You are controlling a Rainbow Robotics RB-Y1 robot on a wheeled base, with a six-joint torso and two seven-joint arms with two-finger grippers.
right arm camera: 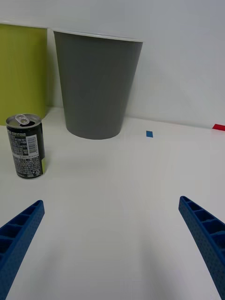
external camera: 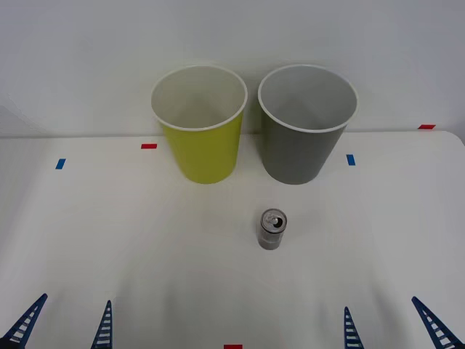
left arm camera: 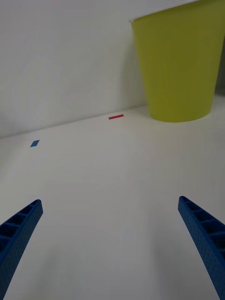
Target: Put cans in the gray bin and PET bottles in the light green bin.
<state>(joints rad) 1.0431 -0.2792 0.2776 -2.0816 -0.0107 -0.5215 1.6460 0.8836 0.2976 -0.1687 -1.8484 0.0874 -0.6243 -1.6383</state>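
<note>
A small black metal drink can (external camera: pixel 272 229) with an opened pull-tab top stands upright on the white desk (external camera: pixel 109 240), near the front of the large dark gray tapered bin (external camera: pixel 306 123) and beside the yellow-green bin (external camera: pixel 200 123). The right pincer (external camera: pixel 392 323) sits low at the desk's near edge, spread wide and empty; it is likely best placed to close squarely on the can's middle, keeping it upright. The left pincer (external camera: pixel 65 323) waits likewise, wide open and empty.
</note>
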